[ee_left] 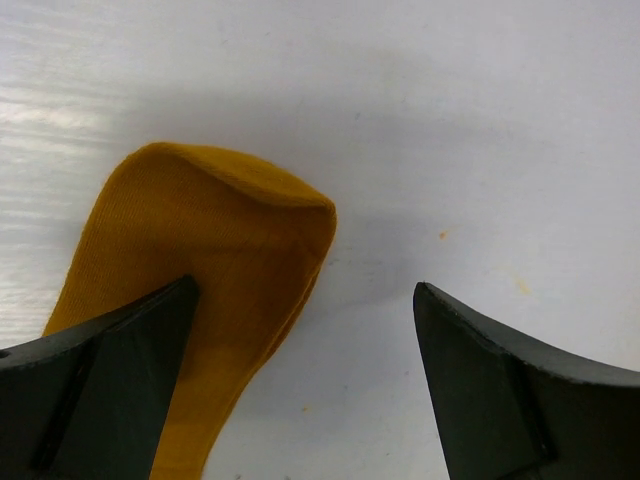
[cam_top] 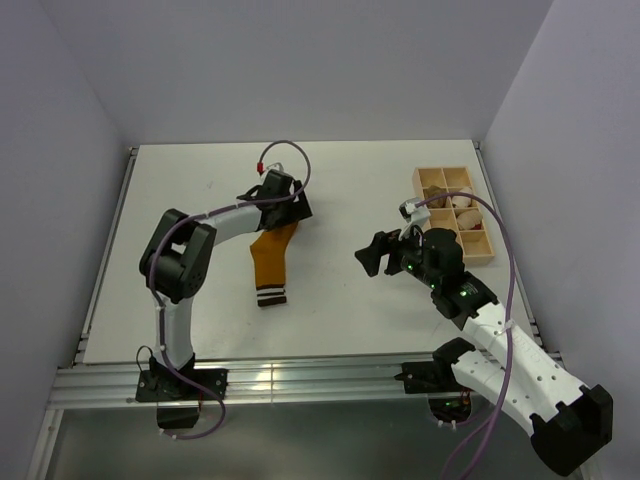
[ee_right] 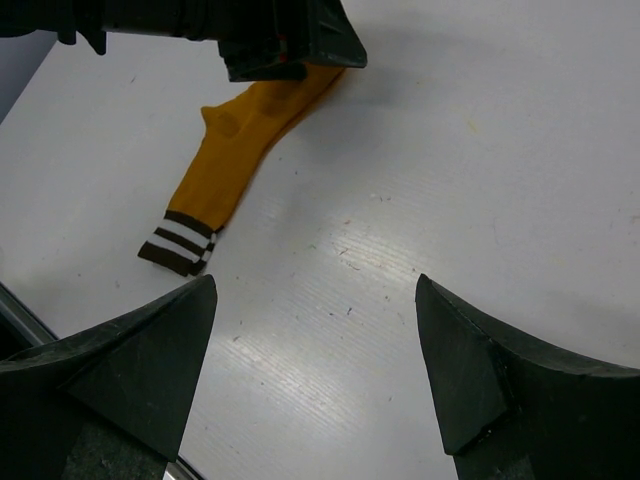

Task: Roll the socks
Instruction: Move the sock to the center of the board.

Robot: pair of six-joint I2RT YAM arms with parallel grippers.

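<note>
Mustard-orange knit is all I have to work with: a stacked pair of socks lies flat on the desk (cam_top: pixel 350 320), left of its middle, striped cuff (cam_top: pixel 271 297) toward the near edge and toe (ee_left: pixel 230 200) toward the far edge. I see the second sock's stripes peeking out at the cuff's edge. My left hand (ee_left: pixel 305 288) sits low over the toe, released and spread wide. One finger overlaps the fabric and the other is over bare desk, which I read as lining up to pinch the toe and start the roll from there. The toe end looks slightly humped, though I cannot tell whether the finger touches it. My right hand (ee_right: pixel 315 285) hangs released well apart toward the right edge, holding nothing, near the compartment tray (cam_top: pixel 489 252), probably kept clear until needed.
</note>
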